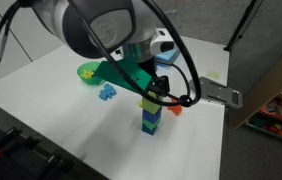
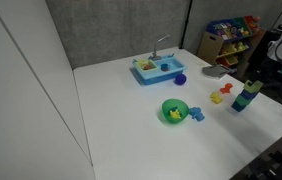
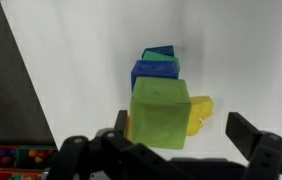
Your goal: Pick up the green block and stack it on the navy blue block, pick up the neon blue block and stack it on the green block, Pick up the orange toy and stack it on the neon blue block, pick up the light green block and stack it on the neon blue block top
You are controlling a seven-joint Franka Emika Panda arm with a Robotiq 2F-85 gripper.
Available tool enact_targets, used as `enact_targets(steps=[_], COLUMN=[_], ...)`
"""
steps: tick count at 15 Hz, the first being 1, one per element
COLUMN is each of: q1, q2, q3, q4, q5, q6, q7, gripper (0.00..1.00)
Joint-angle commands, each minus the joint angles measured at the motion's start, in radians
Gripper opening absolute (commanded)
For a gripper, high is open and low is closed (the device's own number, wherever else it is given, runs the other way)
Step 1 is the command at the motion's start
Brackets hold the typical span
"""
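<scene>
Though the gripper (image 3: 179, 138) is open, the light green block (image 3: 161, 112) lies directly beneath — between its jaws. Contact looks absent, perhaps.

Bright, even light; small, soft pictures, wrist view blurred.

The light green block (image 3: 161, 112) is showing pale yellow-green, the neon blue block (image 3: 151, 73) is showing bright blue, and the yellow toy (image 3: 200, 107) is looking sunny yellow. The bowl (image 2: 166, 106) is looking green (something yellow is sitting in it), the toy sink (image 2: 156, 68) is looking blue, and the table (image 2: 111, 110) is looking plain white.
</scene>
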Motion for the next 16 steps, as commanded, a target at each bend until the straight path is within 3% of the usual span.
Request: enact_targets(steps=[1,9,16], q1=[0.04,0.108,0.147], q2=[-0.114,-0.341,-0.51], q3=[-0.013,0.031,0.111], q4=[-0.057,-0.08,-0.05], q5=[-0.046,-0.125,-0.062], q6=[-0.058,-0.435,-0.739], q7=[0.054,0.186,0.227], gripper=[1.0,1.0,1.0])
